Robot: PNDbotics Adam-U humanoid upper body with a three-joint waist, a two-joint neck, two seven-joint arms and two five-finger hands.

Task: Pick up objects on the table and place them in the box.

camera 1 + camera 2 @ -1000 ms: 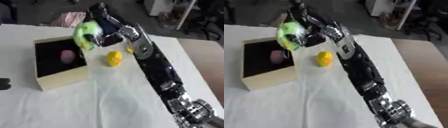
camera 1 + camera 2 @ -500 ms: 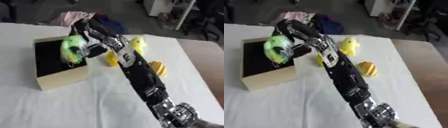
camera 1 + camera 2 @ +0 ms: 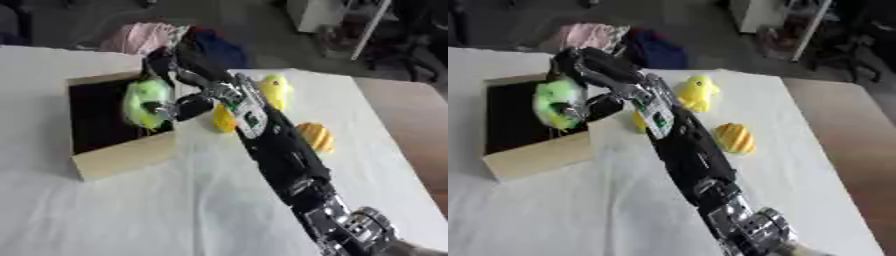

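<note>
Box sits beneath the right hand, whose curled fingers clasp a green toy; released here, it might strike the near wall.

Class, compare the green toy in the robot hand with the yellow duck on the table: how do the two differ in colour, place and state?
The green toy is lime green; the yellow duck is yellow. The green toy is held over the box opening; the yellow duck rests on the white table, right of the box. The right robot hand curls round the green toy; nothing touches the yellow duck. Both are small, rounded toys.
</note>
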